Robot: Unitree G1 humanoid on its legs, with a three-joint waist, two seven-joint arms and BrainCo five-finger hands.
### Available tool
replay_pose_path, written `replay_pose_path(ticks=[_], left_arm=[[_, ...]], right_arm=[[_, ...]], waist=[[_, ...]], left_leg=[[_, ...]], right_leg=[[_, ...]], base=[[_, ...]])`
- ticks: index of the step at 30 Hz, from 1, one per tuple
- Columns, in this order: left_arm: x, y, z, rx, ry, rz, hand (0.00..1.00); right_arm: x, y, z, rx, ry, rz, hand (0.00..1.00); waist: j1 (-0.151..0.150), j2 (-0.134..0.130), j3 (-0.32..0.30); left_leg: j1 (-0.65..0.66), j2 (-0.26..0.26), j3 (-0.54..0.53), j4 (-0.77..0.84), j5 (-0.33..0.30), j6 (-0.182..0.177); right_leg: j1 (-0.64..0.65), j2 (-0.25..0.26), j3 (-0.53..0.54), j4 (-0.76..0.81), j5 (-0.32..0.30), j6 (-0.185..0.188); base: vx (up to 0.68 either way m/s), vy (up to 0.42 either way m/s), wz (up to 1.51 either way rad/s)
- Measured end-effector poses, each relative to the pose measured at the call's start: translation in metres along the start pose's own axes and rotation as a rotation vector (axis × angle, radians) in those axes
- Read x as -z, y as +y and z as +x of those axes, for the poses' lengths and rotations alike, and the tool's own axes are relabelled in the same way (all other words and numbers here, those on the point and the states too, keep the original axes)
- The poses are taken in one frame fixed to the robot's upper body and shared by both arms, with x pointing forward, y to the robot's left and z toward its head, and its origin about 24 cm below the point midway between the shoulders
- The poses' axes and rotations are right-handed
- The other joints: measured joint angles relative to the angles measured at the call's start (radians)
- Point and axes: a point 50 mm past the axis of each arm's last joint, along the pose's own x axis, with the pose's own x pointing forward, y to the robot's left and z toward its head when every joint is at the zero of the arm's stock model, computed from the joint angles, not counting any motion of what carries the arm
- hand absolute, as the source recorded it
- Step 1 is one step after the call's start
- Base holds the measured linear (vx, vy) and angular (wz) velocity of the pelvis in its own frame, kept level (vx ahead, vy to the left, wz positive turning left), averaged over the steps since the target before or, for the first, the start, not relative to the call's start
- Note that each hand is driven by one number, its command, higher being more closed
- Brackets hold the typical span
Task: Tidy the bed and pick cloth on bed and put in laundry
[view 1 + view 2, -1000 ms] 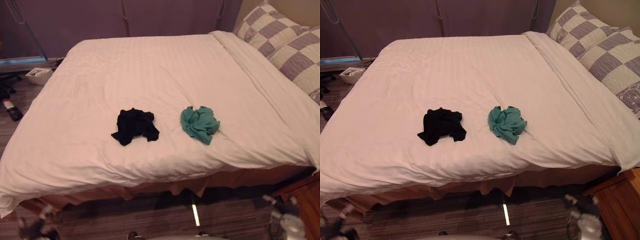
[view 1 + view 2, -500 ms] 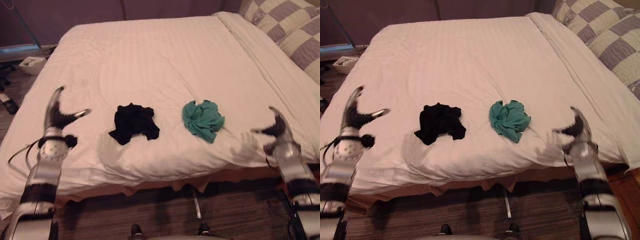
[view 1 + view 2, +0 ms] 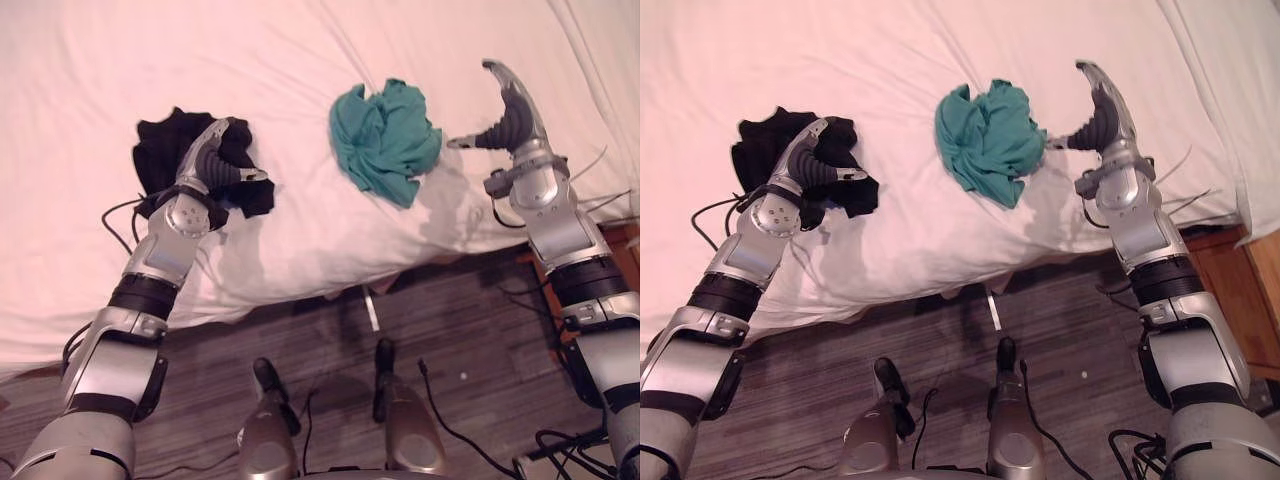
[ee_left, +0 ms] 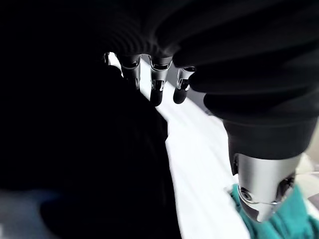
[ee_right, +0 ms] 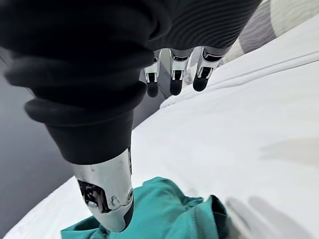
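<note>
Honestly, our left hand (image 3: 207, 166) hangs uncurled over the black cloth (image 3: 158, 150), right hand (image 3: 510, 118) splayed beside the teal cloth (image 3: 385, 140); closing could snag the duvet (image 3: 310, 230).

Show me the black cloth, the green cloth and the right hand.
black cloth (image 3: 158, 150): left eye view, on its bare left part.
green cloth (image 3: 385, 140): left eye view, on its middle.
right hand (image 3: 510, 122): left eye view, on its dark cover.

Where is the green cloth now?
In the eye views, the green cloth lies near the front edge of the bed, beside the open right hand; the black cloth sits apart to its left, under the left hand.
</note>
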Motion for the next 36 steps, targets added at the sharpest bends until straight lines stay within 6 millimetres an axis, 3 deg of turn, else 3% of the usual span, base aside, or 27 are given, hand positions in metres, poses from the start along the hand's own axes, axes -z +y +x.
replay_pose_path(ticks=[2,3,8,14,19,21,23,24,26,27,28,31,33,36], left_arm=[[0.003,0.003,0.002,-0.011,0.035,0.019,0.00],[0.005,0.005,0.003,-0.023,0.054,0.031,1.00],[0.013,0.015,0.003,-0.074,0.098,0.079,1.00],[0.017,0.022,0.003,-0.092,0.110,0.067,1.00],[0.011,0.016,0.000,-0.136,0.008,-0.061,1.00],[-0.003,0.009,-0.003,-0.145,-0.079,-0.134,1.00],[-0.008,0.004,-0.007,-0.138,-0.121,-0.167,1.00],[-0.009,0.002,-0.012,-0.134,-0.146,-0.198,1.00],[-0.010,0.002,-0.015,-0.135,-0.165,-0.220,1.00],[-0.009,0.001,-0.021,-0.135,-0.182,-0.253,1.00],[-0.007,0.000,-0.023,-0.134,-0.183,-0.262,1.00],[0.009,-0.007,-0.041,-0.134,-0.170,-0.305,1.00],[0.019,-0.010,-0.050,-0.134,-0.160,-0.317,1.00],[0.039,-0.014,-0.072,-0.150,-0.120,-0.351,1.00]], right_arm=[[0.000,0.000,0.000,-0.001,0.007,-0.002,0.00],[-0.001,0.000,0.000,0.001,0.018,-0.004,0.00],[-0.002,0.003,0.000,-0.010,0.021,-0.018,0.00],[-0.002,0.001,0.001,-0.023,0.041,-0.023,0.00],[-0.013,-0.003,0.019,-0.080,0.043,-0.044,0.00],[-0.006,-0.007,0.028,-0.102,0.101,-0.073,0.00],[0.004,-0.010,0.030,-0.112,0.159,-0.083,0.00],[0.013,-0.016,0.032,-0.100,0.206,-0.083,1.00],[0.018,-0.026,0.034,-0.077,0.238,-0.086,1.00],[0.027,-0.045,0.035,-0.035,0.288,-0.097,1.00],[0.030,-0.049,0.035,-0.026,0.305,-0.097,1.00],[0.043,-0.072,0.033,0.032,0.375,-0.077,1.00],[0.050,-0.082,0.030,0.063,0.401,-0.058,1.00],[0.065,-0.083,0.023,0.071,0.444,-0.024,1.00]], waist=[[-0.005,-0.003,0.002],[-0.009,-0.005,0.003],[-0.022,-0.012,0.009],[-0.024,0.003,0.020],[-0.005,0.054,0.049],[0.023,0.090,0.068],[0.044,0.113,0.079],[0.063,0.129,0.087],[0.074,0.142,0.093],[0.090,0.149,0.095],[0.094,0.150,0.095],[0.120,0.178,0.092],[0.125,0.201,0.091],[0.123,0.204,0.092]], left_leg=[[0.000,0.000,0.000,0.003,0.000,0.000],[-0.001,0.000,0.000,0.004,0.000,0.000],[-0.025,0.000,-0.008,0.026,0.000,0.000],[-0.052,0.003,-0.037,0.032,0.000,0.000],[-0.102,-0.002,-0.089,0.033,0.003,0.004],[-0.133,-0.014,-0.116,0.033,0.028,0.033],[-0.150,-0.017,-0.141,0.033,0.046,0.034],[-0.166,-0.019,-0.157,0.033,0.062,0.039],[-0.179,-0.021,-0.176,0.032,0.076,0.047],[-0.199,-0.033,-0.202,0.026,0.117,0.044],[-0.202,-0.035,-0.205,0.025,0.126,0.047],[-0.217,-0.038,-0.241,0.024,0.136,0.047],[-0.223,-0.039,-0.255,0.021,0.137,0.047],[-0.216,-0.041,-0.276,0.019,0.145,0.042]], right_leg=[[0.000,0.000,0.000,0.001,0.000,0.000],[0.000,-0.001,-0.001,0.001,0.000,0.000],[-0.010,-0.006,-0.006,0.001,0.000,0.000],[-0.017,-0.009,-0.035,-0.001,0.000,0.000],[-0.038,-0.018,-0.087,-0.001,0.000,0.001],[-0.044,-0.031,-0.120,-0.001,0.000,0.001],[-0.044,-0.036,-0.143,-0.001,0.000,0.001],[-0.045,-0.039,-0.165,-0.001,0.000,0.001],[-0.045,-0.041,-0.180,-0.001,0.000,0.001],[-0.048,-0.051,-0.202,-0.001,0.000,0.001],[-0.048,-0.054,-0.207,-0.001,0.000,0.001],[-0.046,-0.056,-0.231,-0.001,-0.004,0.005],[-0.045,-0.056,-0.246,-0.001,-0.005,0.006],[-0.027,-0.056,-0.257,-0.001,-0.005,0.006]], base=[[0.04,0.016,-0.03],[0.04,0.017,0.01],[0.02,0.010,0.03],[0.01,0.009,0.11],[-0.02,0.014,0.22],[-0.03,0.001,0.35],[-0.02,-0.016,0.40],[-0.02,-0.026,0.39],[-0.03,-0.033,0.38],[-0.03,-0.035,0.41],[-0.04,-0.038,0.39],[-0.06,-0.031,0.17],[-0.08,0.000,0.19],[-0.08,0.007,0.15]])
